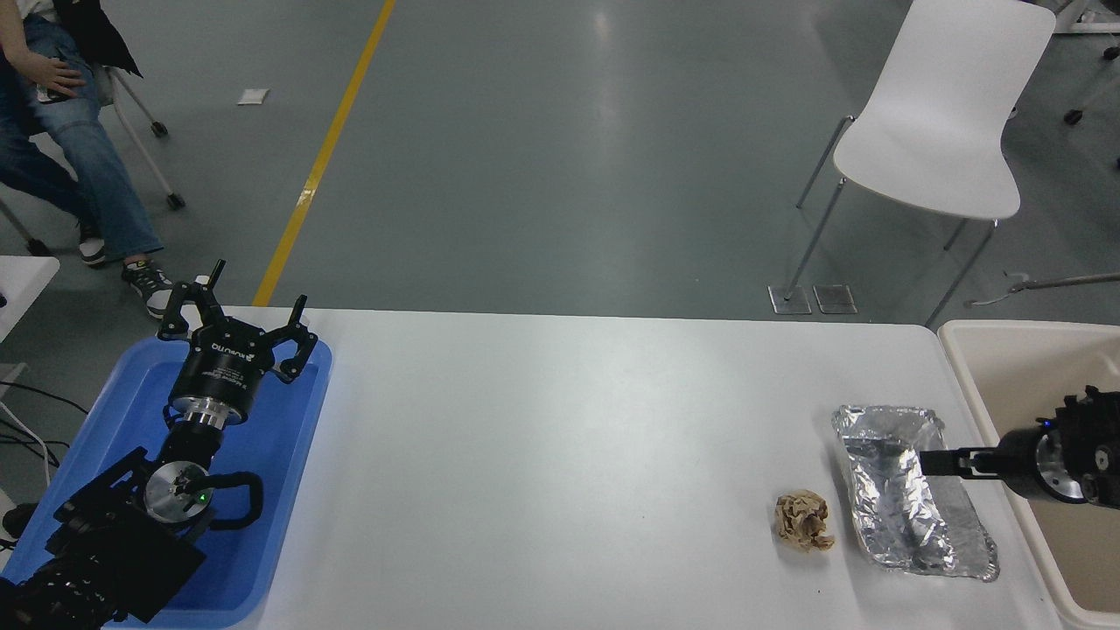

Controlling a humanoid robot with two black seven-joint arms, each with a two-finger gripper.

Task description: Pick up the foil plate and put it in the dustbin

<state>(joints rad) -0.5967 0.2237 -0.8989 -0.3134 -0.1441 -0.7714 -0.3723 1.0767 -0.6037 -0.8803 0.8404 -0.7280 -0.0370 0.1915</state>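
Right gripper (929, 461): thin black fingertips reach in from the right, pointing steeply down over the right rim of the foil plate (910, 490), about halfway along it. Seen edge-on from here, so I cannot tell how far the fingers are spread, nor whether they touch the foil or hover just above it. The wrist behind them sits over the seam between the table (560, 437) and the dustbin (1032, 367); a steep approach from above like this looks meant to catch the raised rim, the only part of a thin tray offering a hold. Foil plate lies flat on the table near its right edge, long axis running far-to-near, slightly skewed, crinkled all over, nothing in it that I can see. Just to its left, apart, a small brown paper ball (803, 521): not to be touched. Dustbin stands immediately right of the table, its thick cream rim close beside the plate, so the carry should be short, a lift and a move rightward over that rim. Foil is soft; a hard pinch would likely crumple the rim, not lift it cleanly. Middle of the table holds nothing. Left gripper (234, 325) parked far left over a blue tray (289, 455), fingers splayed wide. A person (61, 131) sits beyond the far left corner.
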